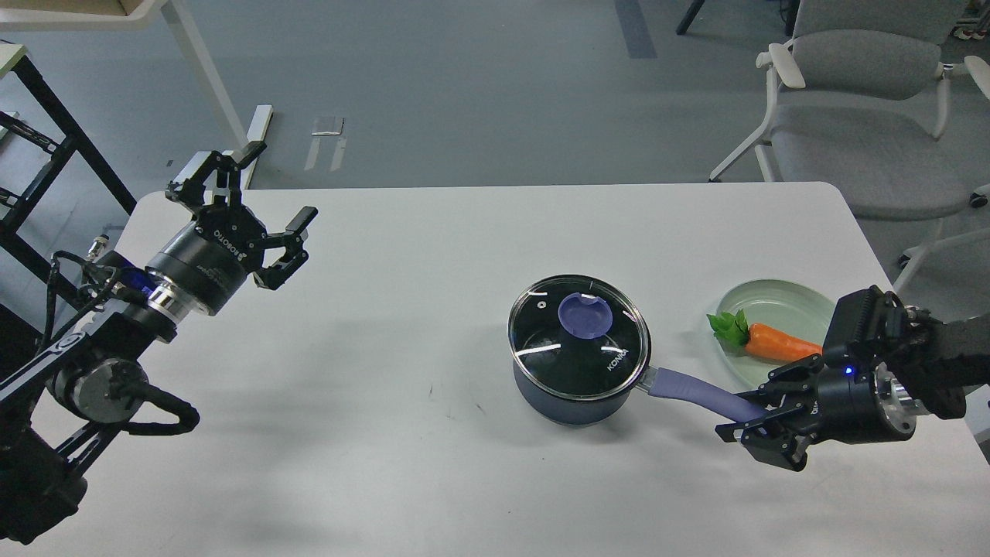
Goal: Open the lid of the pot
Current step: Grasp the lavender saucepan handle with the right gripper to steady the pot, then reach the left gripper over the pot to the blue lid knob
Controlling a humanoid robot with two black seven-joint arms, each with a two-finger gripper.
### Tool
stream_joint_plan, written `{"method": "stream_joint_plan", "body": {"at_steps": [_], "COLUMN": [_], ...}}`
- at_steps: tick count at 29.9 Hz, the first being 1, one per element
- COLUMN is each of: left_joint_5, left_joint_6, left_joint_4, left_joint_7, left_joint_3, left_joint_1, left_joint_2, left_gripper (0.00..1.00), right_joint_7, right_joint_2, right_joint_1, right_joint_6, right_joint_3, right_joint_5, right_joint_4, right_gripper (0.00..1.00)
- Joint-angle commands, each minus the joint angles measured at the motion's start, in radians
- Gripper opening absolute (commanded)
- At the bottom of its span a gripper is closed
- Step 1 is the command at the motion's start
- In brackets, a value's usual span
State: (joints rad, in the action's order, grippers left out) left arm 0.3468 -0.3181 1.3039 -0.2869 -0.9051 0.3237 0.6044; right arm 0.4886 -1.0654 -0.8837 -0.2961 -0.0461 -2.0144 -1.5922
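A dark blue pot (576, 387) stands on the white table (433, 232), right of centre. Its glass lid (578, 338) with a purple knob (583, 316) lies flat on the pot. The purple pot handle (692, 391) points right and toward me. My right gripper (739, 418) has its two fingers closed in on the end of this handle, low over the table. My left gripper (267, 189) is open and empty, raised over the table's far left, well away from the pot.
A pale green plate (781, 302) with a toy carrot (769, 342) sits right of the pot, just behind my right gripper. A grey chair (858, 100) stands beyond the table's right corner. A black rack (31, 155) stands at the left.
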Motion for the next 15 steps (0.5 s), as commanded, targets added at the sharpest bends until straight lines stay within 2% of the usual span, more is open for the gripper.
{"method": "stream_joint_plan", "body": {"at_steps": [1,8,12,15], "left_joint_5": [0.038,0.329,0.555,0.702], "left_joint_6": [-0.003,-0.022,-0.087,-0.096], "left_joint_4": [0.0,0.038,0.054,0.084], "left_joint_7": [0.0,0.0,0.002,0.002], "left_joint_3": [0.002,0.006,0.069,0.136], "left_joint_1": [0.008,0.075,0.182,0.28], "left_joint_2": [0.0,-0.005,-0.008,-0.008], "left_gripper": [0.99,0.99,0.99,0.99], "right_joint_7": [0.0,0.0,0.0,0.0], "right_joint_2": [-0.002,-0.004,-0.005,-0.007], "right_joint_1": [0.0,-0.001,-0.001,-0.001], "right_joint_6": [0.0,0.0,0.0,0.0], "right_joint_3": [0.0,0.0,0.0,0.0], "right_joint_5": [-0.004,-0.009,-0.009,-0.009], "right_joint_4": [0.0,0.003,0.003,0.003], "right_gripper": [0.4,0.38,0.35,0.34]}}
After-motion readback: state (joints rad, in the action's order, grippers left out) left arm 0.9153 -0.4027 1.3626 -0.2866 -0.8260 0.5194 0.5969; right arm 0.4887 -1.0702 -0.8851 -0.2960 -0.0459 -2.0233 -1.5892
